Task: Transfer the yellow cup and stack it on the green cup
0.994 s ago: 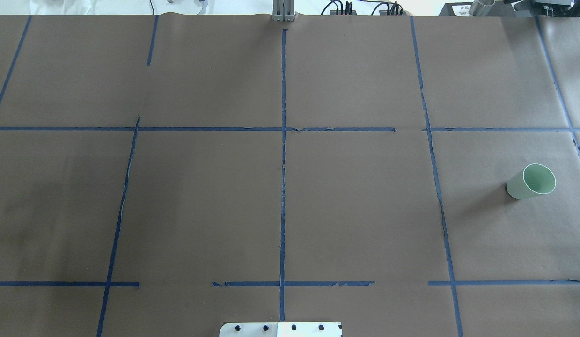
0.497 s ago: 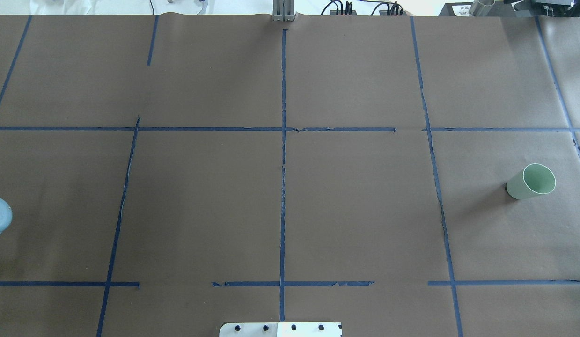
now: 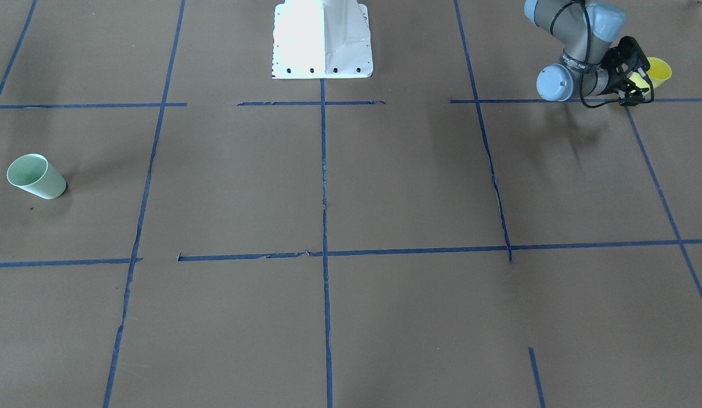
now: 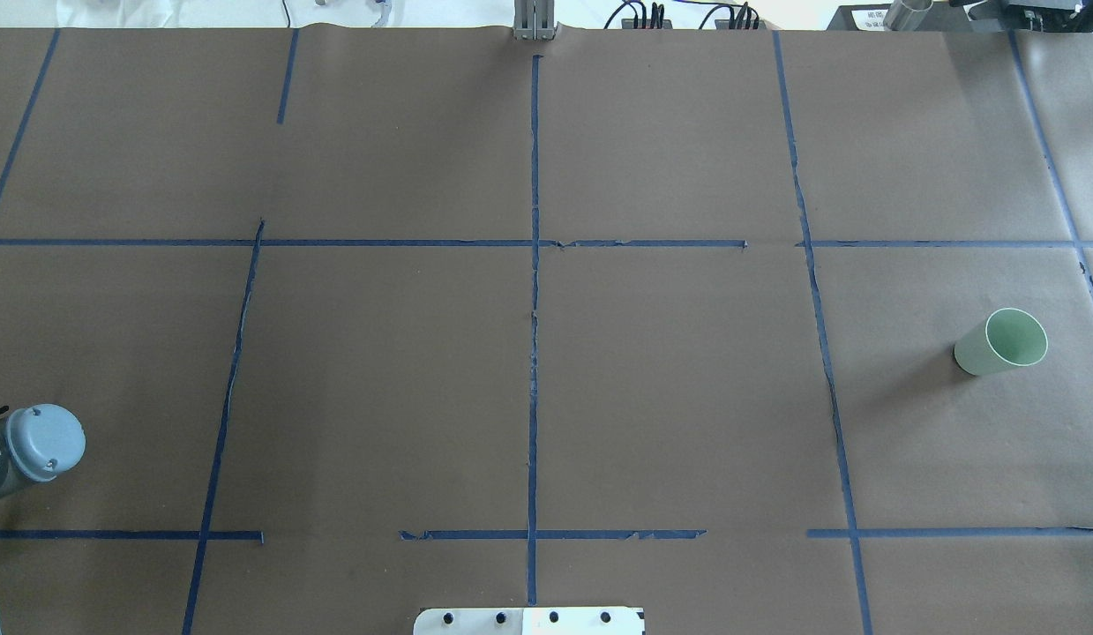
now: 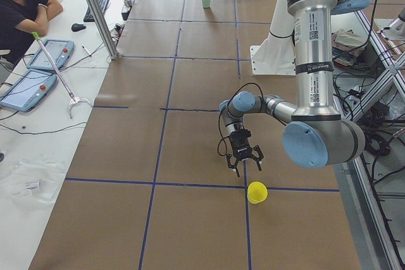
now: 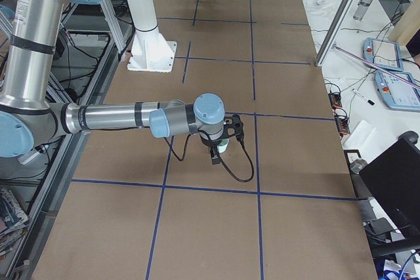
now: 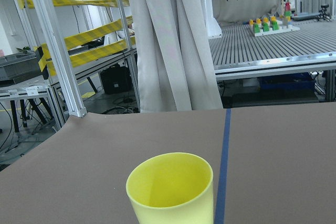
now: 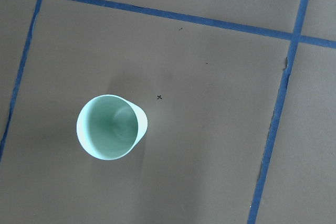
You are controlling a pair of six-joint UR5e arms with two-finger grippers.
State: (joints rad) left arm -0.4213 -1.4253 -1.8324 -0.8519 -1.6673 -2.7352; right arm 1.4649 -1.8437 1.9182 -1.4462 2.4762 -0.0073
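Observation:
The yellow cup [image 3: 660, 70] stands upright at the table's left end, also seen in the exterior left view [image 5: 256, 191]. My left gripper [image 3: 639, 85] is open and low beside it, not touching it [image 5: 244, 164]. The left wrist view has the yellow cup [image 7: 172, 188] close ahead, with no fingers in frame. The green cup [image 4: 1000, 342] stands upright at the far right [image 3: 36, 177]. The right wrist view looks straight down into it [image 8: 109, 126]. My right gripper [image 6: 220, 142] hangs over it in the exterior right view; it is open.
Brown paper with blue tape lines [image 4: 534, 309] covers the table. The robot's white base [image 3: 322, 39] is at the near middle edge. An operator [image 5: 22, 4] sits at a side desk with tablets beyond the table's far edge.
In the overhead view the left arm's grey-blue wrist joint came in at the left edge and moved down and to the right. The green cup has not moved.

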